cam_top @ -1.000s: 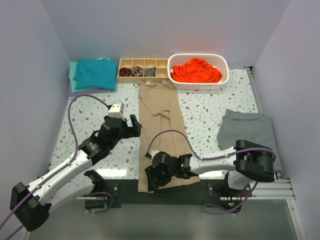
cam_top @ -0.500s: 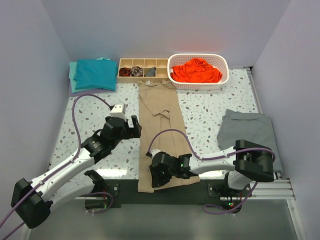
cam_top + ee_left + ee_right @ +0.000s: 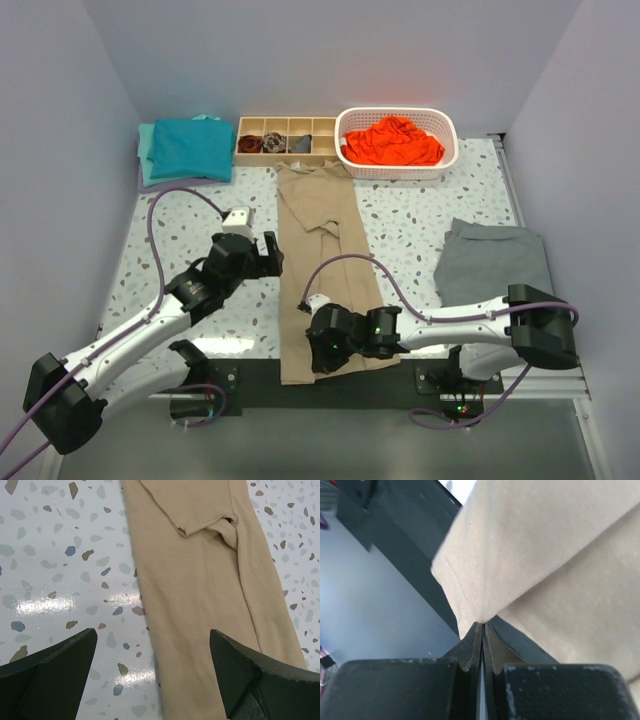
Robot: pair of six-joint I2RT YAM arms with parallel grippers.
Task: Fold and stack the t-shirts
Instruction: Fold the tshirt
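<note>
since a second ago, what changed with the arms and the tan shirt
The right gripper closed on the near hem of the tan t-shirt, and its elbow swung right. The left gripper stayed open at the shirt's left edge. The teal t-shirts, the orange-red t-shirt in the basket and the grey cloth lie unchanged.

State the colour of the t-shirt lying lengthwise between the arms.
The t-shirt is plain tan-khaki; the left wrist view shows it best.

The left end effector (image 3: 152, 636) hangs with jaws spread wide, the right end effector (image 3: 482, 626) clamped on the tan t-shirt (image 3: 320, 210).
</note>
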